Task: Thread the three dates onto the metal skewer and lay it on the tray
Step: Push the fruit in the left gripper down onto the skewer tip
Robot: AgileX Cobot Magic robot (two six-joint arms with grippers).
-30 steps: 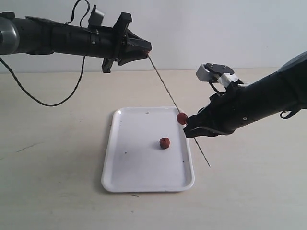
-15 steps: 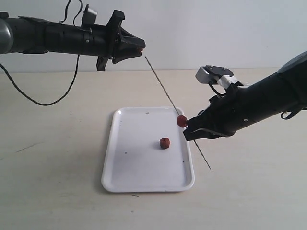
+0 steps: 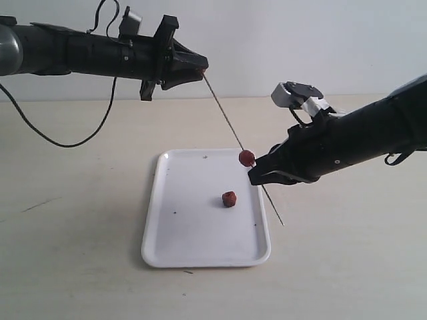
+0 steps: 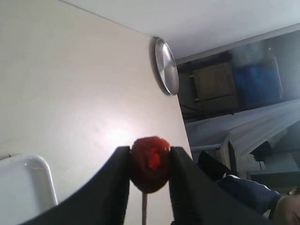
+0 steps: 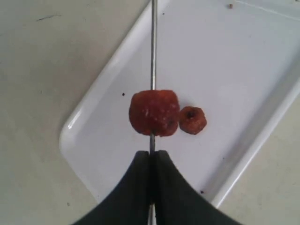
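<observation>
Plainly pinching: fingers (image 4: pixel 117 178) of the left gripper (image 3: pixel 200 65), parted about a date's width and closed on the held date (image 4: pixel 150 161), high at 11 o'clock in the exterior view. Meeting that date from below, the tip of the skewer (image 3: pixel 227 119); merely touching or already sunk in, impossible to tell. Further down the rod, the right gripper (image 5: pixel 151 157), pressed nearly shut on the shaft just behind the threaded date (image 5: pixel 154 112). Beyond those, the loose date (image 3: pixel 229 199), lying on the tray (image 3: pixel 193 257) near its middle, slightly toward 3 o'clock, well apart from both grippers.

Probably the second threading in hand. To do it well:
- Line up the held date's middle with the rod's axis.
- Push straight along that axis, not across it.
- Keep the right grip firm against any sliding or bowing of the thin metal.
- Ease off the pinch only after seeing the point come through the far side.

Long axis of the skewer slanted, running from 11 o'clock at the raised tip down to 5 o'clock at the free lower end, just past the tray's 3 o'clock rim. Pointed end aimed up at the left gripper. Threaded date hanging over the tray's 2 o'clock corner.
</observation>
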